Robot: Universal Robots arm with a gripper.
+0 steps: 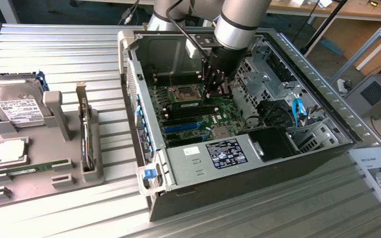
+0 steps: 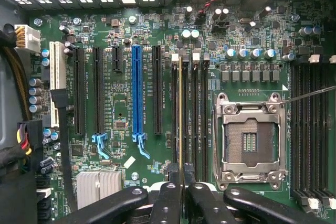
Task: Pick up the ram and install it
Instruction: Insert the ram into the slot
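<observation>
My gripper (image 2: 181, 176) is inside the open computer case (image 1: 177, 171), low over the motherboard (image 1: 197, 118), and is shut on the ram (image 2: 181, 119). In the wrist view the ram shows edge-on as a thin yellowish-green strip. It runs along one of the black memory slots (image 2: 194, 114) beside the CPU socket (image 2: 252, 137). I cannot tell whether it is pressed into the slot or just above it. In the exterior view the gripper (image 1: 212, 91) points down next to the socket. A second ram stick (image 1: 30, 170) lies in the grey tray (image 1: 58, 148) at the exterior view's left.
The tray also holds a hard drive (image 1: 15, 106), a processor (image 1: 8, 151) and an upright expansion card (image 1: 85, 131). Case walls, drive cages (image 1: 277, 74) and cables (image 1: 296, 111) close in around the arm. A blue slot (image 2: 137, 93) and further black slots (image 2: 310, 129) lie on the board.
</observation>
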